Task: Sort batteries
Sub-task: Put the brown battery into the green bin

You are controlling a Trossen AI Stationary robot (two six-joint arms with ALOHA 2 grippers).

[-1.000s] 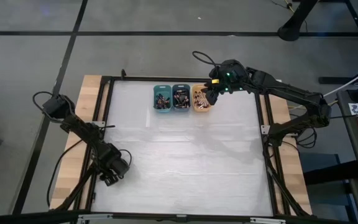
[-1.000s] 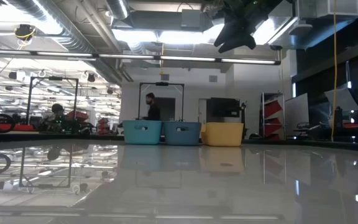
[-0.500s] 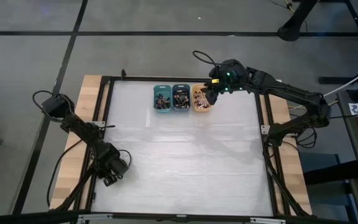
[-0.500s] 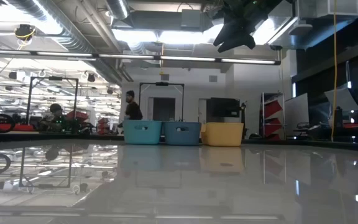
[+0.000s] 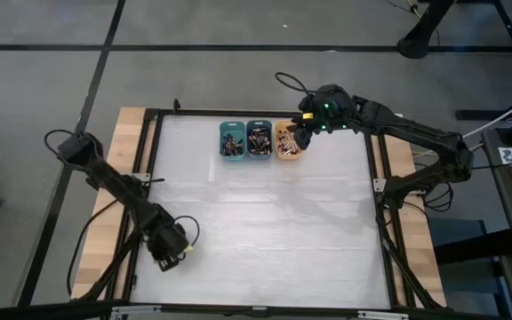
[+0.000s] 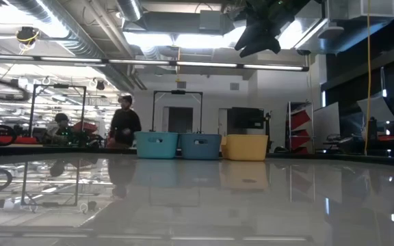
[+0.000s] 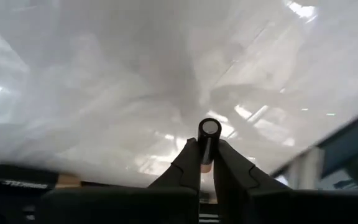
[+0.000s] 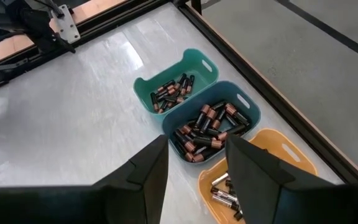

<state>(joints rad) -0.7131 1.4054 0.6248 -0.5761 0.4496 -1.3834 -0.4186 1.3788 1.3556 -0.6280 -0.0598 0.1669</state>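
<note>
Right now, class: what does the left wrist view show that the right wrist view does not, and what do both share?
Only the left wrist view shows a single battery clamped between the left gripper fingers. Only the right wrist view shows the teal bin, blue bin and orange bin, each holding batteries, below the open right gripper. Both show the glossy white table.

no legible text, labels or numbers on anything in view
</note>
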